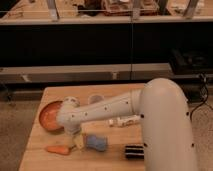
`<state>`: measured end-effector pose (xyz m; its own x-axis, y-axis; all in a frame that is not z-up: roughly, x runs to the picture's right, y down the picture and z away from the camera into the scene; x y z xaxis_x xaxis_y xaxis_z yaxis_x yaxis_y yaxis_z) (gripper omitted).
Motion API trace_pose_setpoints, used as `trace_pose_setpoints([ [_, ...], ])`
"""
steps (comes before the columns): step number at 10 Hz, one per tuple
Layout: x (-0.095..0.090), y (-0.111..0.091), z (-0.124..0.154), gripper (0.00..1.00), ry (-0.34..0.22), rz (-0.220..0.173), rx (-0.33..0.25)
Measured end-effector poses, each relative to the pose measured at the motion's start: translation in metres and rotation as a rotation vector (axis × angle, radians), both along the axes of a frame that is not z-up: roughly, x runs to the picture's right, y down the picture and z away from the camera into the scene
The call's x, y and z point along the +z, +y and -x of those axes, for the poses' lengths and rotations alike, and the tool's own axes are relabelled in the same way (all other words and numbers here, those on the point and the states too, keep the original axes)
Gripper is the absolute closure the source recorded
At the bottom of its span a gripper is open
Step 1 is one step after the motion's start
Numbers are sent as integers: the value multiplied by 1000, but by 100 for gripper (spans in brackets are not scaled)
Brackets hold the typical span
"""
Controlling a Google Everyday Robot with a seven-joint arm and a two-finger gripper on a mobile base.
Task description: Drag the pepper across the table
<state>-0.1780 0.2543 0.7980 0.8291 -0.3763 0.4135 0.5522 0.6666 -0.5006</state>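
Observation:
The pepper (57, 149), small, orange and tapered, lies on the light wooden table (35, 160) near the front left. My gripper (76, 142) points down at the table just right of the pepper's thick end, at the tip of the white arm (105, 111) that reaches in from the right. The jaws stand open and hold nothing. Whether a fingertip touches the pepper I cannot tell.
A round orange bowl (49, 116) sits behind the gripper at the left. A blue object (97, 143) lies just right of the gripper. A white cup (95, 99), a white bottle on its side (125, 121) and a black object (134, 151) are further right.

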Motion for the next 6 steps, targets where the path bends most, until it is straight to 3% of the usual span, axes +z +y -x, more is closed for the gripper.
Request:
trace_pose_setpoints([
  [4, -17, 0, 15, 20, 20, 19, 68],
  [6, -24, 2, 21, 20, 84, 29, 125],
])
